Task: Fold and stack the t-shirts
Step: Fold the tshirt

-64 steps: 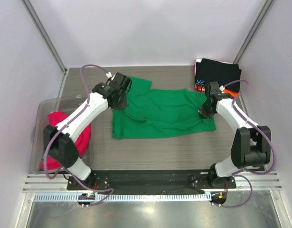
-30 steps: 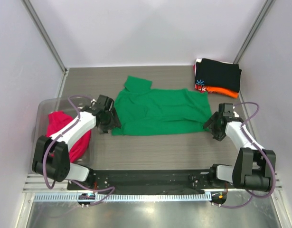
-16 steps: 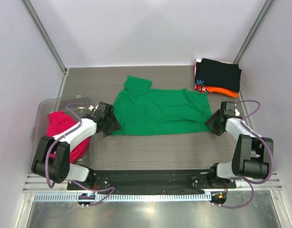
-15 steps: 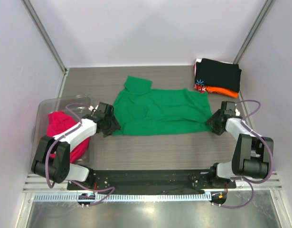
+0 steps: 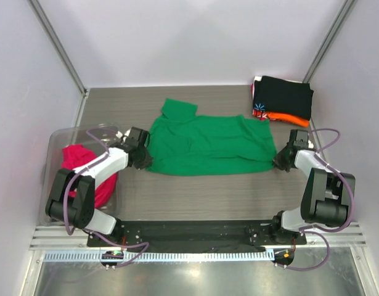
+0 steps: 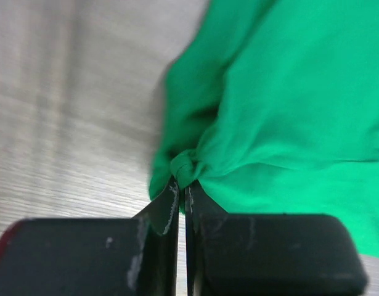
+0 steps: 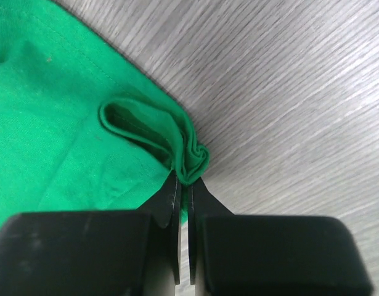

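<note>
A green t-shirt (image 5: 207,145) lies spread flat on the table (image 5: 207,194). The overhead view alone shows a folded stack (image 5: 283,98) in the far right corner and a pink shirt (image 5: 72,157) in a clear bin (image 5: 72,131) at left. Only the wrist cameras reveal the grips: the left gripper (image 6: 182,188) and right gripper (image 7: 184,182) each pinch a bunched near corner, jaws closed tight.

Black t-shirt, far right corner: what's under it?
An orange t-shirt peeks out along its near edge, and a red-patterned t-shirt at its left edge. White cloth also shows at the far edge and far left corner; the black t-shirt covers the rest.
</note>
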`<state>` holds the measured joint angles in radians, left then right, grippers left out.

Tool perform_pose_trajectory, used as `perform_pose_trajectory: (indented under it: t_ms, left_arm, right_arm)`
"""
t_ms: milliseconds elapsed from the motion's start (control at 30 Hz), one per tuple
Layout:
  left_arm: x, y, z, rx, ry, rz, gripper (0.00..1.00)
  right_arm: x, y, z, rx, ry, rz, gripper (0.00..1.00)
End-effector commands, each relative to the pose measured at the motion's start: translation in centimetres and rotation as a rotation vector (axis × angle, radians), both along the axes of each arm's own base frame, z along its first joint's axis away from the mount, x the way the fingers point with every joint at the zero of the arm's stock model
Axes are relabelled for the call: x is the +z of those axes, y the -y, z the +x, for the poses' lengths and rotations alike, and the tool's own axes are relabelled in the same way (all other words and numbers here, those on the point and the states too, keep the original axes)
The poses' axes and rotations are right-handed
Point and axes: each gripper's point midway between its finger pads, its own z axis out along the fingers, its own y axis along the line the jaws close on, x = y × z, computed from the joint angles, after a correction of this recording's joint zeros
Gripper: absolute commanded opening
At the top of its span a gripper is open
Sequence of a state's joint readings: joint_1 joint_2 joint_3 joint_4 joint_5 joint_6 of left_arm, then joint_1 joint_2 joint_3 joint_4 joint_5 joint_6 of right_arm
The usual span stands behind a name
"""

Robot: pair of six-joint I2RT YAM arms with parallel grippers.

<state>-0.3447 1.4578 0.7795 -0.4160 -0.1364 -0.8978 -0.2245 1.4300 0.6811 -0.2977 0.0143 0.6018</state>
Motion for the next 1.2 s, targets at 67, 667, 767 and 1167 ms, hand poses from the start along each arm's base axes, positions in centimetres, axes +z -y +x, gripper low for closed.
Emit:
perform_pose_trajectory:
  t_ms: [67, 667, 767, 1167]
  left_arm:
    - [9.8, -0.1, 5.5, -0.035, 0.202, 0.068, 0.0]
    - [5.6, -1.0, -4.5, 0.024, 0.083, -0.076, 0.0]
    - [5.1, -1.1, -5.5, 0.036, 0.067, -0.086, 0.02]
    - [4.3, -0.5, -9.9, 0.042, 0.051, -0.195, 0.19]
  right_arm:
    - [7.2, 0.4, 3.3, 0.041, 0.112, -0.015, 0.03]
    - [1.7, -1.6, -6.0, -0.065, -0.035, 0.13, 0.01]
    - [1.5, -1.1, -6.5, -0.133, -0.025, 0.166, 0.01]
    - [0.2, 0.1, -9.7, -0.296, -0.023, 0.203, 0.01]
